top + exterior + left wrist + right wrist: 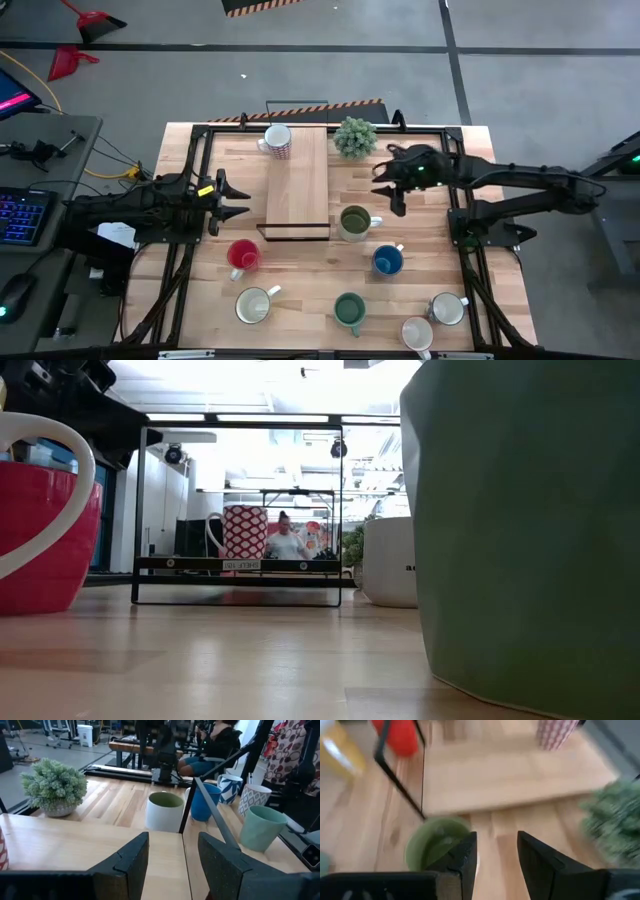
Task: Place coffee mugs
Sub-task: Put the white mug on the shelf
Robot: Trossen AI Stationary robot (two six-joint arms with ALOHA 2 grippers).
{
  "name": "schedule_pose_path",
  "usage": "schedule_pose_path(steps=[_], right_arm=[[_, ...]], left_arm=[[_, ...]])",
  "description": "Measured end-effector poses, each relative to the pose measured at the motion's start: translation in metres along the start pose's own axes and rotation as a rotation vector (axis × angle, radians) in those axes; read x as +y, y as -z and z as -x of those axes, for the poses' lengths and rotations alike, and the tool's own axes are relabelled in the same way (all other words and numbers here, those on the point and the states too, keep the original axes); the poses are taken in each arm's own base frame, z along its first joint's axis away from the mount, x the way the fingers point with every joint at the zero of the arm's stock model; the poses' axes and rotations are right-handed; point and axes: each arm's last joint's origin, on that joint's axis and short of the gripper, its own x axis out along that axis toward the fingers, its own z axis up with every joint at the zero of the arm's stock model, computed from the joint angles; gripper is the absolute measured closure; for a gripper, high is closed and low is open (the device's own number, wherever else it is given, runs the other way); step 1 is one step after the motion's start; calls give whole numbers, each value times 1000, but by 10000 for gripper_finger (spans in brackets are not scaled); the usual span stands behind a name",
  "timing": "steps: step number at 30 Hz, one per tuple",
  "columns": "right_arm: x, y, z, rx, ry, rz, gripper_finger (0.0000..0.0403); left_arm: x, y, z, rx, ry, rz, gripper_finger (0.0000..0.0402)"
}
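Left gripper [236, 199] hovers at the table's [300, 290] left edge, fingers spread, holding nothing, aimed at the wooden shelf [297, 180]. Red mug [243, 256] stands upright just below it, a cream mug [254, 305] nearer the front. On the shelf's far end sits a red-patterned mug [277, 142], handle leftward. Olive green mug [354, 222] stands beside the shelf's right corner, handle rightward, bare wood around it. Right gripper [386, 187] hangs just above it, fingers parted, empty, near the potted plant [355, 137]
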Motion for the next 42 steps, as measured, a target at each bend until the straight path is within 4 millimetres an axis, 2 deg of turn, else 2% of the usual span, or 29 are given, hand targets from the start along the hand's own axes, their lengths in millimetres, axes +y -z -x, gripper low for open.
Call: schedule_pose_path(steps=[6, 15, 25, 32, 42], right_arm=[[-2, -8, -34, 166, -34, 17, 281], [-6, -22, -74, 416, -109, 75, 281], [5, -11, -103, 495, -198, 100, 281], [13, -7, -120, 512, -146, 124, 281], [12, 2, -141, 532, -104, 103, 281]], left_arm=[[0, 0, 0, -5, -5, 25, 243], [0, 0, 0, 0, -7, 34, 243], [0, 1, 0, 7, -9, 34, 243], [1, 1, 0, 6, -17, 34, 243], [1, 2, 0, 17, -18, 35, 243]])
